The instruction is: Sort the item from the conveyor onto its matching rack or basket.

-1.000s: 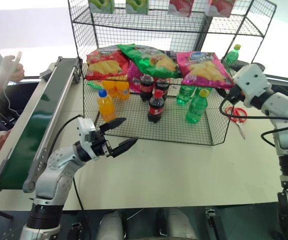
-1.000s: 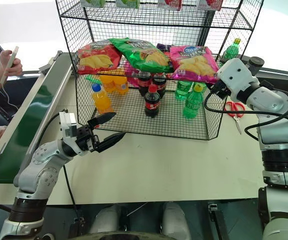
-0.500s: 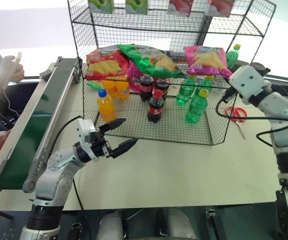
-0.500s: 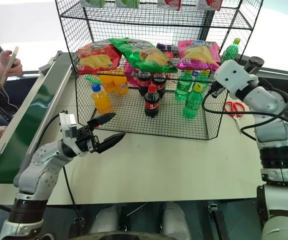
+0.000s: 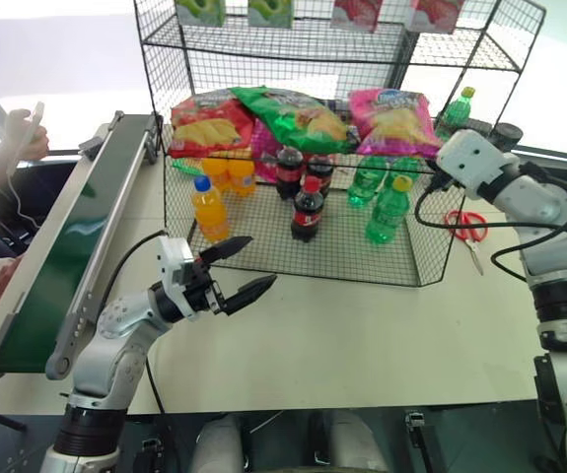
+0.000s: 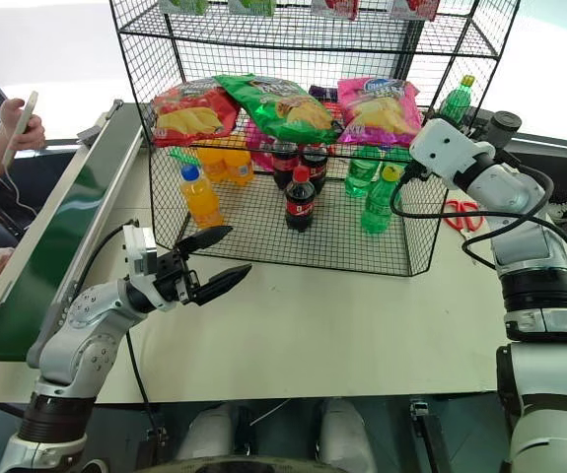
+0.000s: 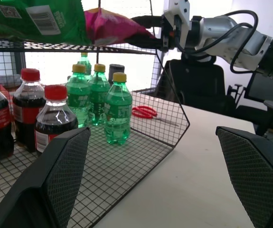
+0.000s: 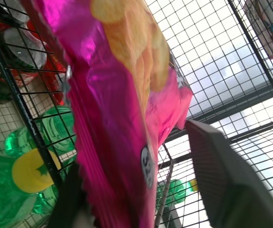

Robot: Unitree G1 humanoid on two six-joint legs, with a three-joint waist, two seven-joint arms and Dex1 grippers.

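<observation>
The magenta-pink chip bag lies on the right end of the middle shelf of the black wire rack. My right gripper reaches in from the right with the bag's edge between its fingers. It is open: one finger stands clear of the foil. The left wrist view shows this gripper at the bag's corner. My left gripper hovers open and empty over the table in front of the rack. The dark-green conveyor runs along the left side with nothing on its belt.
A red chip bag and a green chip bag share the middle shelf. Orange, cola and green bottles stand in the bottom basket. Red scissors lie right of the rack. A person with a phone sits beyond the conveyor.
The pink bag, which overhung the shelf's front right corner, has moved back onto the shelf as my right hand pushed forward. The left arm has not moved.
</observation>
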